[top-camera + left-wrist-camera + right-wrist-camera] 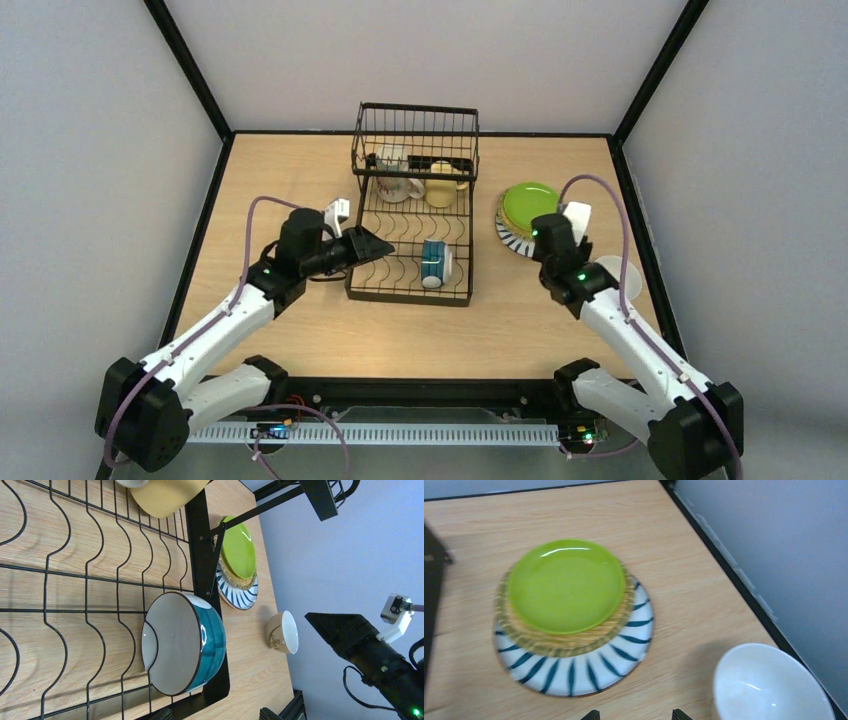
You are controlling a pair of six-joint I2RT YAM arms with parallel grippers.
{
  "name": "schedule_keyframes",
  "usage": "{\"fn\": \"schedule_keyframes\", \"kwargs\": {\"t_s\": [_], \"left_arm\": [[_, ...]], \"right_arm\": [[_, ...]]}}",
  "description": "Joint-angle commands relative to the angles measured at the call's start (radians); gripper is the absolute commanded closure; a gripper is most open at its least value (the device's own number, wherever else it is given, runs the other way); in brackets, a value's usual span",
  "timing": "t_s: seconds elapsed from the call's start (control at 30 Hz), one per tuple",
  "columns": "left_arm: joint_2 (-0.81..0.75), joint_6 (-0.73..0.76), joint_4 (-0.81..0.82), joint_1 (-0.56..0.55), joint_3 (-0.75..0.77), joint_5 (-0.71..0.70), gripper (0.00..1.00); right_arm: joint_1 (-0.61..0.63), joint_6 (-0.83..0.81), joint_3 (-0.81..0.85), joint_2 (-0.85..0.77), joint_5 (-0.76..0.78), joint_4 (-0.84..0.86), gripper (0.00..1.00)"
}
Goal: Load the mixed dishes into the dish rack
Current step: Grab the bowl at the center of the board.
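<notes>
Wood-grain table (300, 330), grey walls on three sides, black frame posts at the far corners.

Dish rack (408, 297): stands mid-table, towards the far edge. Its raised basket section is at the far end.

Rack contents:
- Blue-patterned bowl (185, 642) lies on its side on the wires at the rack's near right corner.
- Pale yellow mug (441, 190) sits at the far end, under the basket.
- Pale mug (399, 187) sits just beside the yellow one, on its left.

Not yet loaded:
- Three plates are stacked on the table just beside the rack's right side, towards the far right corner.
- Lime green plate (566, 585) is on top, tan plate (569, 641) is under it, and striped plate (574, 677) is at the bottom.
- White mug (769, 685) stands upright close to the table's right edge, nearer than the stack. It has a small brown print on its side.

My left pincer (375, 245) reaches over the rack's left edge, spread wide with nothing in it.

My right pincer (634, 715) hangs on the near side of the plate stack. Its fingertips (676, 714) are apart with nothing between them, touching neither plates nor mug.
</notes>
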Motion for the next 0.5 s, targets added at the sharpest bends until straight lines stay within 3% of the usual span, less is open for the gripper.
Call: {"fn": "schedule_keyframes", "kwargs": {"t_s": [0.0, 0.47], "left_arm": [[-0.026, -0.005, -0.04, 0.012, -0.023, -0.003, 0.01], [-0.037, 0.014, -0.052, 0.015, -0.031, 0.037, 0.01]], "right_arm": [[-0.138, -0.017, 0.052, 0.033, -0.098, -0.052, 0.18], [-0.324, -0.007, 0.1, 0.158, -0.169, -0.09, 0.13]]}}
